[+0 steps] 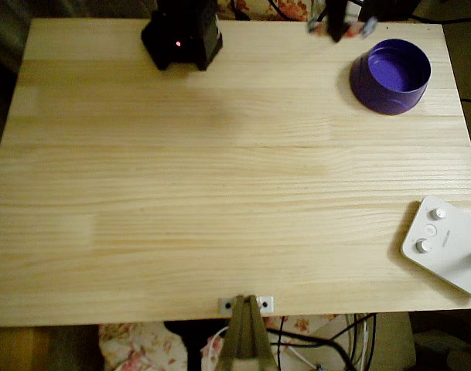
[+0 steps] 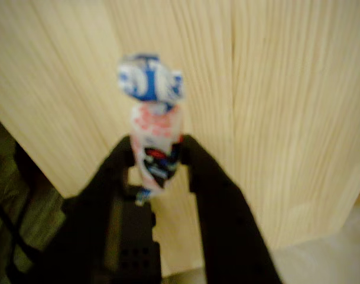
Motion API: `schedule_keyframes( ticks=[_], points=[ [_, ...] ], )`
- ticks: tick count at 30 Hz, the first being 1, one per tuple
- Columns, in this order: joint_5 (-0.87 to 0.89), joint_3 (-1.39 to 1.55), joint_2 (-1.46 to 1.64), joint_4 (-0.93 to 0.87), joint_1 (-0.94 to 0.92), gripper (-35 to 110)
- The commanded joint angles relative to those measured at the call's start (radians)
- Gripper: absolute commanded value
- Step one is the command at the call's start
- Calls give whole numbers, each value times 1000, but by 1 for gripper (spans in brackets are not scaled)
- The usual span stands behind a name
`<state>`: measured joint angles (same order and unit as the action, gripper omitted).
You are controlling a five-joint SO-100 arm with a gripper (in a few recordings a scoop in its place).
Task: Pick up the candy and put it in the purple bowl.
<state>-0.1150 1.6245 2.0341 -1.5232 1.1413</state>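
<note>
Wrist view gives us the candy (image 2: 155, 127) close up, though blurred: a small elongated sweet with a blue-and-white twisted end pointing away from the camera, a pale body speckled red-orange, and a darker blue, red and black patch where it is held. Our end effector (image 2: 158, 158) has its two black fingers (image 2: 198, 168) closed down to the width of the sweet, pressing on its near half from both sides, with the wooden table (image 2: 286, 118) behind it.

In the overhead view we see the same end effector (image 1: 339, 27) at the far edge of the table (image 1: 220, 193), the candy (image 1: 366, 28) showing as coloured ends on either side of the dark fingers. The purple bowl (image 1: 390, 76) stands on the table just near and right of it, upright, its lighter violet inside showing. We cannot tell how high the candy hangs.
</note>
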Motion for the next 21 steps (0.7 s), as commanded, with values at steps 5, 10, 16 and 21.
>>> schedule_keyframes(
  ticks=[5, 10, 16, 21],
  points=[
    [5, -244, -83, -14, 132, 4],
    [11, -291, -164, 8, 176, 4],
    [9, -334, -259, 48, 181, 4],
    [11, -396, -350, 71, 190, 4]
  ],
)
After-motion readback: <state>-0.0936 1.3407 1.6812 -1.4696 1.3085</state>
